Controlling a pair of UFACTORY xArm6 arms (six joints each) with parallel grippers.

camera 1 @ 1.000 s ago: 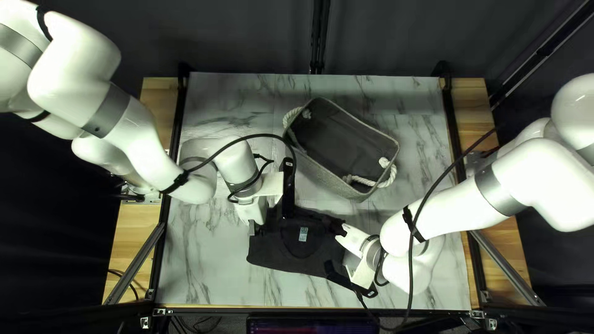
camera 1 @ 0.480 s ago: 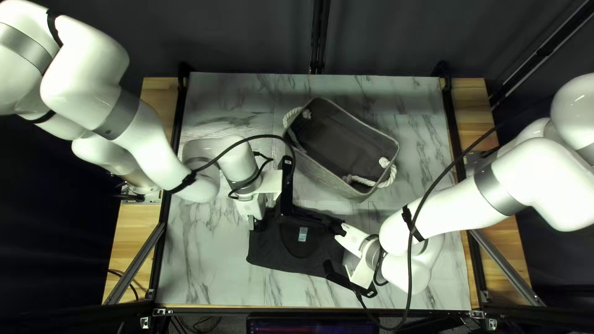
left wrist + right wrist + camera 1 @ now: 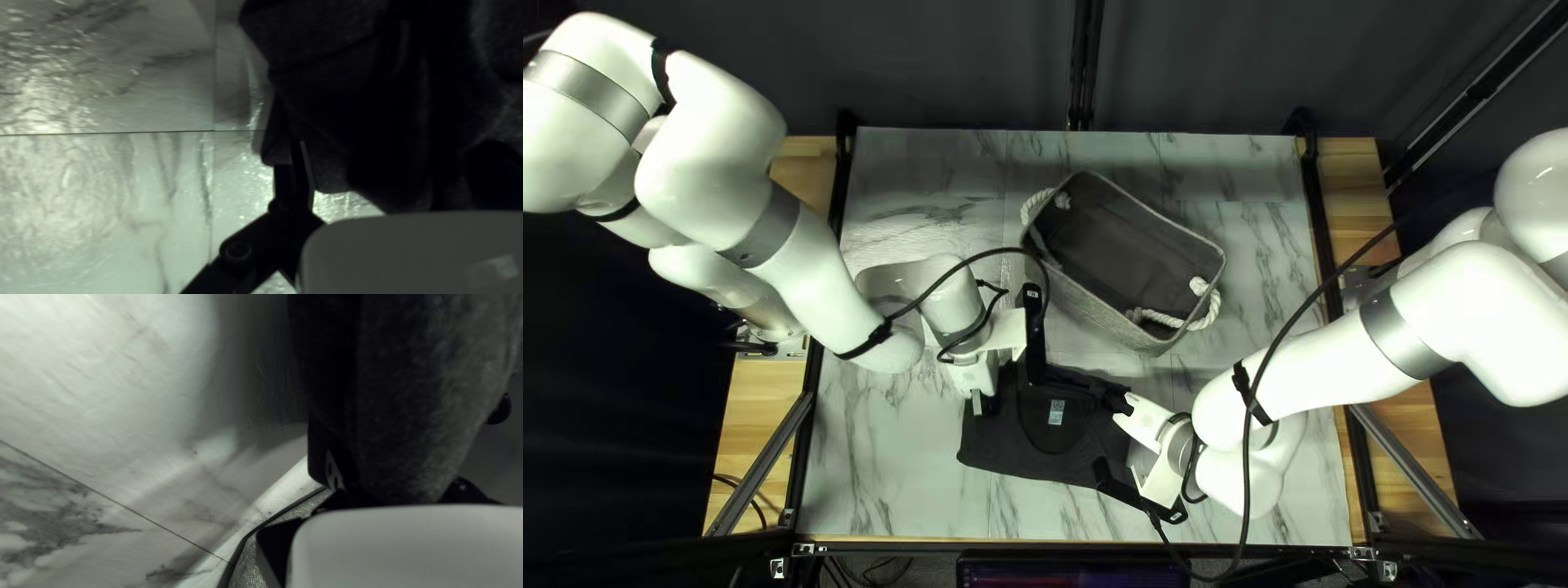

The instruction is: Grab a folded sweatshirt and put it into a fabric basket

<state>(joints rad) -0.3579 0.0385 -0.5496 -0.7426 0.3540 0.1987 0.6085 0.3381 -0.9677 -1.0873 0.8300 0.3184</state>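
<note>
Top left view: left gripper [image 3: 1003, 389], right gripper [image 3: 1111, 438] at sweatshirt [image 3: 1035, 452]; cannot tell either's hold. Uneven lift could unfold it.

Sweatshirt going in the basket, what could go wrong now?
The sweatshirt is only folded cloth with loose edges, so it might flop open when lifted. The basket has standing walls, so the cloth could catch on the rim. The black cable loops close to the basket in the top left view and might snag.
</note>
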